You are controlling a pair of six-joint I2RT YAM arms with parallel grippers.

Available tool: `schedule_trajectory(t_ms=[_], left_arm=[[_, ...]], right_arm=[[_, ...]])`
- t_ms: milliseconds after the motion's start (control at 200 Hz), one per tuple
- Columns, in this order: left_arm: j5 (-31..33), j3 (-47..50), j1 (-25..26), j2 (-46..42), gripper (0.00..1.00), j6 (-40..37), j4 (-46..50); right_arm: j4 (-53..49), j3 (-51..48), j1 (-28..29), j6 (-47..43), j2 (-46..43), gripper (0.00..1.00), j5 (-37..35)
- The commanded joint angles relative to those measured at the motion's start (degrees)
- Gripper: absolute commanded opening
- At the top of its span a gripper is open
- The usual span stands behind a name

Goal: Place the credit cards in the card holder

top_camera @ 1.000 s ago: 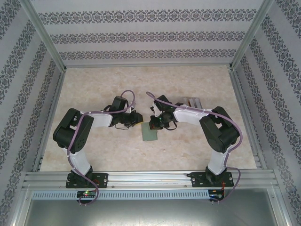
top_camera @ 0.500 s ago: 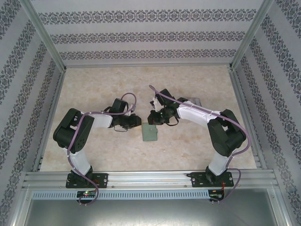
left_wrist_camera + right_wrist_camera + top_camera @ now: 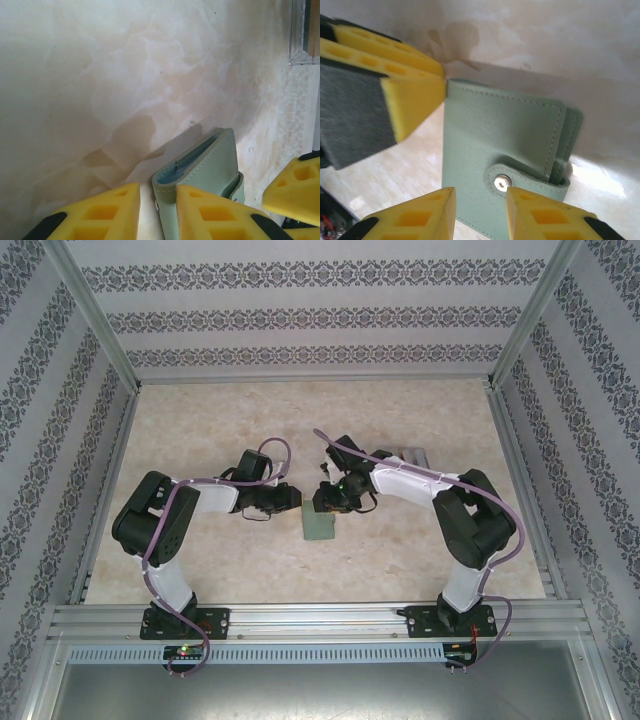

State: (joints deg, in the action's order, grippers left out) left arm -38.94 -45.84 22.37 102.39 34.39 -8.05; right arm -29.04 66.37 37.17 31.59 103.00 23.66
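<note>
Since the earlier overhead frames the right tool [image 3: 328, 498] has pulled back and returned to the far edge of the card holder [image 3: 320, 526], which itself lies where it did, flat on the worktop [image 3: 100, 75] between the two arms.

Tool state: the right tool stands over the holder with a narrow gap between its jaws and holds nothing. The left tool [image 3: 157, 192] is at the holder's left corner, one finger touching that edge. Its jaws are also narrowly apart, with nothing visibly clamped.

Condition of the holder: closed, with the snap tab [image 3: 501, 183] fastened over its open side.

Handling, as judged: the holder looks light, soft and pliable, so it will likely slide or fold if pushed from one side. One tool should pin it while the other lifts the tab. The tab's free end and the stitched open edge look like the best places to take hold. The credit cards, being thin stiff plastic, are likely slippery and best taken by their edges.

Count: one card holder, one snap tab, one clear rack [image 3: 304, 35], two tools. The cards cannot be counted. A tan strip in the rack may be one, and a bluish edge inside the holder's fold may be another or only lining.
</note>
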Motion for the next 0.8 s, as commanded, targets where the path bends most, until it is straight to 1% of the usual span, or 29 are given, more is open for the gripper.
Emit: schedule_trajectory(t_ms=[0,65,180,340,505,640,799], left_arm=[[1.30,1.21,-0.22,-0.70,0.27,-1.87,0.36],[2.05,1.19,-0.26,-0.46,0.27,-2.05,0.66],[1.69,0.93,-0.26,0.33,0.27,-1.85,0.76],[2.14,0.64,-0.37,1.18,0.27,-1.74,1.02],[2.12,0.67,-0.39,1.37,0.27,-1.78,0.93],[1.76,0.74,-0.35,1.24,0.26,-1.67,0.80],[2.73,0.79,-0.33,1.18,0.26,-1.48,1.02]], right_arm=[[-4.58,2.20,1.89,1.15,1.86,0.31,-5.38],[-5.34,2.77,2.38,1.53,2.37,0.30,-6.86],[-5.74,3.64,3.12,1.56,3.72,0.30,-7.06],[-8.08,5.75,3.89,1.00,4.87,0.25,-8.98],[-10.23,7.81,3.95,0.04,5.45,0.23,-9.06],[-10.91,8.19,4.07,0.16,3.49,0.30,-9.94],[-12.96,9.42,6.07,-0.11,3.86,0.33,-15.55]])
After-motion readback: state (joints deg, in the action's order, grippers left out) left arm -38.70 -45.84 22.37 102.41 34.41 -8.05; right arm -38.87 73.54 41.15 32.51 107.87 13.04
